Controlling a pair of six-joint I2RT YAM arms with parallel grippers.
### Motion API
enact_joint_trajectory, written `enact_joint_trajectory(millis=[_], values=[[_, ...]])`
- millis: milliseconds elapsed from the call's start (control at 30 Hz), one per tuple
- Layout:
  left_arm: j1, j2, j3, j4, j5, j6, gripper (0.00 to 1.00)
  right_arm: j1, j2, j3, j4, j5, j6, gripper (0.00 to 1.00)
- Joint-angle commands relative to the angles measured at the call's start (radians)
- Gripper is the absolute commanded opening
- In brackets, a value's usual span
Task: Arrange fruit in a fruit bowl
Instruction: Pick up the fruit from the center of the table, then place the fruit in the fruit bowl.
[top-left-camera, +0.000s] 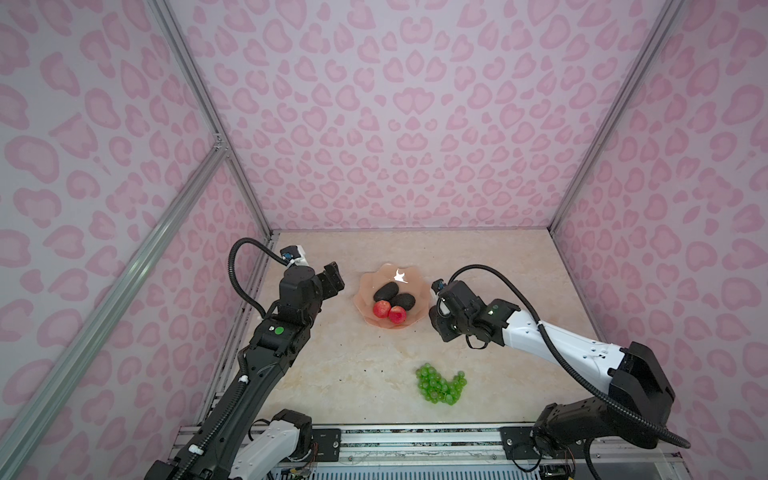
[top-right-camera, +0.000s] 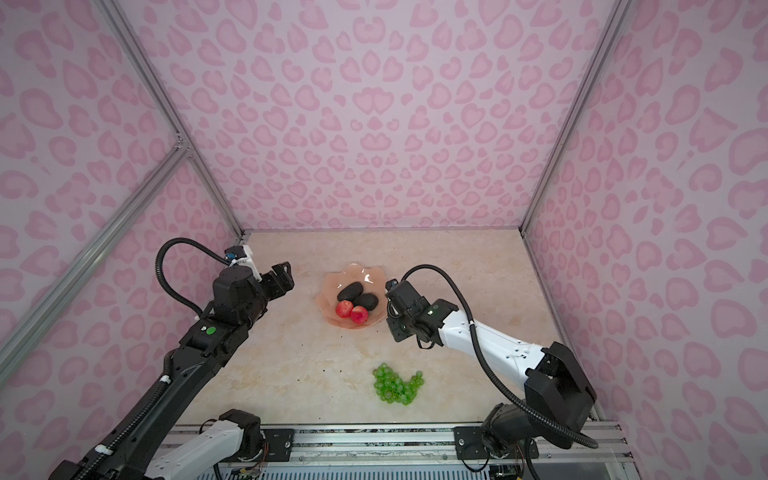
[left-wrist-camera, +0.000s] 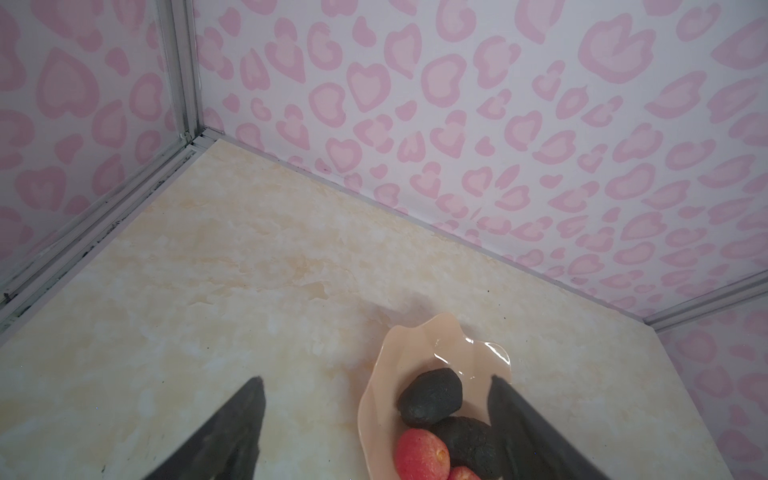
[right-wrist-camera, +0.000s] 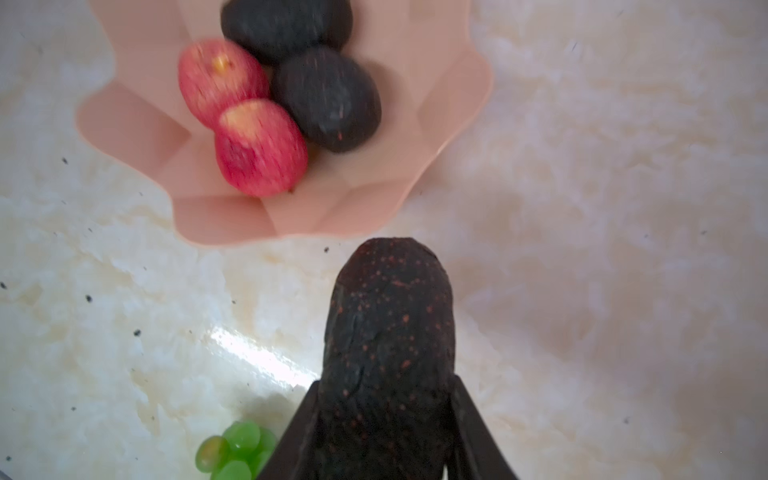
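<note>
Item 1, nearest you: bunch of green grapes (top-left-camera: 441, 384), lying loose on the marbled worktop (top-left-camera: 332, 374), well short of the bowl and apart from both arms. In both top views it sits alone in the front centre.

Item 2: your right claw (right-wrist-camera: 386, 419), beside the near right edge of the bowl. Its two dark fingers (right-wrist-camera: 478, 432) are pressed against the sides of a dark speckled avocado (right-wrist-camera: 388, 332), which juts out past the fingertips toward the bowl rim. In the top views the claw's body hides this fruit.

Item 3: peach-pink scalloped fruit bowl (top-left-camera: 365, 286), mid-worktop between the two arms. Contents, front to back: two red apples (top-left-camera: 381, 308), touching each other at the near side; two dark avocados (top-left-camera: 402, 301) just behind, side by side and touching. The far part of the bowl is bare and catches a bright glare.

Item 4: your left claw (left-wrist-camera: 374, 415), raised to the left of the bowl. Its fingers (left-wrist-camera: 232, 428) stand wide apart with nothing between them; the wrist view looks past them to the bowl's left rim.

Item 5, farthest: pink heart-print walls (top-left-camera: 395, 124) closing off the worktop.
</note>
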Motion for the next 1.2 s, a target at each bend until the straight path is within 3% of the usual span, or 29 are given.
enact_joint_trajectory(millis=[0,200,633,833,1000,1167], values=[[0.008,-0.026,-0.018,0.008,-0.004,-0.014,0.85,-0.025,0.064,0.104,0.001,0.022,-0.042,0.21],[0.025,-0.088,-0.051,-0.021,0.001,-0.031,0.87,-0.082,0.259,0.289,0.015,-0.028,-0.039,0.20],[0.040,-0.134,-0.072,-0.046,0.001,-0.036,0.90,-0.134,0.450,0.352,0.071,-0.076,-0.048,0.24],[0.042,-0.128,-0.069,-0.048,0.004,-0.038,0.90,-0.130,0.466,0.362,0.075,-0.093,-0.050,0.34],[0.043,-0.124,-0.068,-0.043,0.006,-0.036,0.90,-0.122,0.474,0.380,0.060,-0.103,-0.053,0.51],[0.045,-0.122,-0.069,-0.040,0.009,-0.034,0.90,-0.120,0.473,0.381,0.049,-0.110,-0.052,0.58]])
